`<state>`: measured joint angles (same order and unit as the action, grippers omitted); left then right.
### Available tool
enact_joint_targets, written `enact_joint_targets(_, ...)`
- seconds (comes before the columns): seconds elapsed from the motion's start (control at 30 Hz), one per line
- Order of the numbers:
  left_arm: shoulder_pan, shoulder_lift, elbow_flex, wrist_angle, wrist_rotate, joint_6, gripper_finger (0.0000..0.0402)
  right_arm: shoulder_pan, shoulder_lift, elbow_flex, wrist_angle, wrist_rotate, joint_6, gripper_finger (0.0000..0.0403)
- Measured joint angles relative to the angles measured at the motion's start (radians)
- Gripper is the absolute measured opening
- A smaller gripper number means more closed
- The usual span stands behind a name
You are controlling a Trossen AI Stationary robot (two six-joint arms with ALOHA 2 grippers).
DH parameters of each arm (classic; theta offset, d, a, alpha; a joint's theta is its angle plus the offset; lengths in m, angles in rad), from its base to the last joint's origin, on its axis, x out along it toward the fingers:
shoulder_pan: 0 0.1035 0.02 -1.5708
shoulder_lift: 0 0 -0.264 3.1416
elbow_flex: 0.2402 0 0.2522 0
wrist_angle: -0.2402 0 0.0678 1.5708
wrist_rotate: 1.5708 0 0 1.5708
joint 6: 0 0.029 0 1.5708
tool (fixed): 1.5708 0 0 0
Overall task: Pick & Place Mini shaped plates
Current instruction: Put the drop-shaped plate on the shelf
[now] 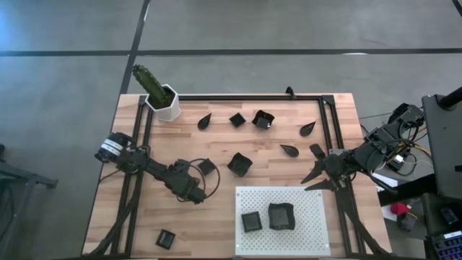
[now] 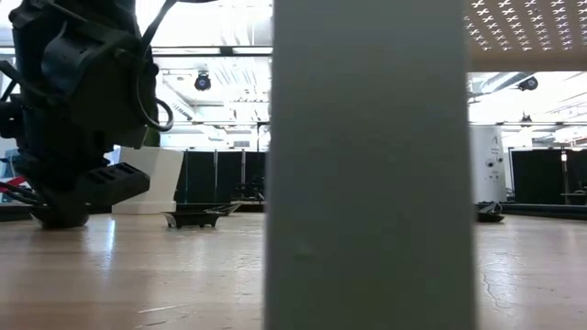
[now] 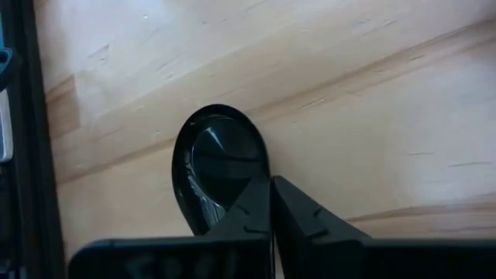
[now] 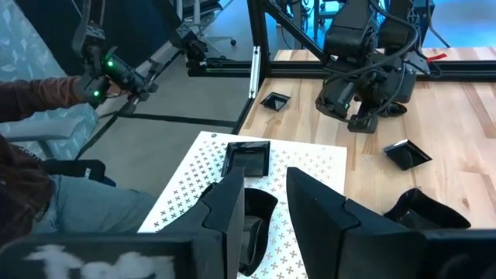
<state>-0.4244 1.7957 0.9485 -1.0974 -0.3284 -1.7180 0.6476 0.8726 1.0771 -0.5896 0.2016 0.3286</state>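
Note:
My left gripper (image 1: 193,191) points down at the table's left middle, shut on a glossy black teardrop-shaped mini plate (image 3: 221,155); the gripper hides this plate in the high view. My right gripper (image 1: 315,180) is open and empty just right of the white perforated board (image 1: 303,202), where two dark plates (image 1: 251,221) (image 1: 281,216) lie. More mini plates lie flat on the wood: a square one (image 1: 207,167) beside my left gripper, a wavy one (image 1: 239,164), several along the far side (image 1: 263,119), and one near the front left (image 1: 166,238). My left gripper has the teardrop plate's rim (image 3: 209,213) at its fingertips (image 3: 248,213), which come from above, pointing down. The fingers cover the exact spot. In the low view the gripper's lower end (image 2: 57,216) is down at the tabletop; whether the plate is lifted, I cannot tell.
A white hexagonal pot with a green cactus (image 1: 164,100) stands at the far left corner. Black frame rails (image 1: 249,97) run along the table's far side and both ends. A pale upright post (image 2: 367,165) blocks the low view's middle. A seated person (image 4: 46,194) shows beyond the table.

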Motion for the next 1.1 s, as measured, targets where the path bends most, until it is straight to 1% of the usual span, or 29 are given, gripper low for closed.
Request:
enact_joint_targets(0.2,0.000,-0.001,0.037,-0.020,0.007,0.039,0.0001,0.000,0.000,0.000,0.000,0.000,0.000,0.0087)
enact_joint_targets(0.4,0.000,-0.001,0.140,-0.137,0.003,0.072,0.0001,0.000,0.000,0.000,-0.001,0.000,0.000,0.0078)
enact_joint_targets(0.5,0.000,-0.001,0.215,-0.180,-0.034,0.129,0.0000,0.000,0.000,0.000,-0.002,0.000,0.000,0.0077)
enact_joint_targets(0.63,0.000,-0.001,0.337,-0.217,-0.135,0.208,0.0000,0.000,-0.001,0.000,-0.009,0.000,-0.011,0.0082)
enact_joint_targets(0.73,0.000,-0.001,0.442,-0.231,-0.215,0.313,0.0000,0.000,-0.001,0.000,-0.017,0.000,-0.019,0.0086)
enact_joint_targets(0.93,0.007,-0.001,0.656,-0.230,-0.340,0.629,0.0000,0.000,-0.001,0.000,-0.023,0.000,-0.019,0.0078)
enact_joint_targets(1.1,0.031,0.000,0.785,-0.182,-0.381,0.915,0.0000,0.000,-0.001,0.000,-0.029,0.003,-0.018,0.0068)
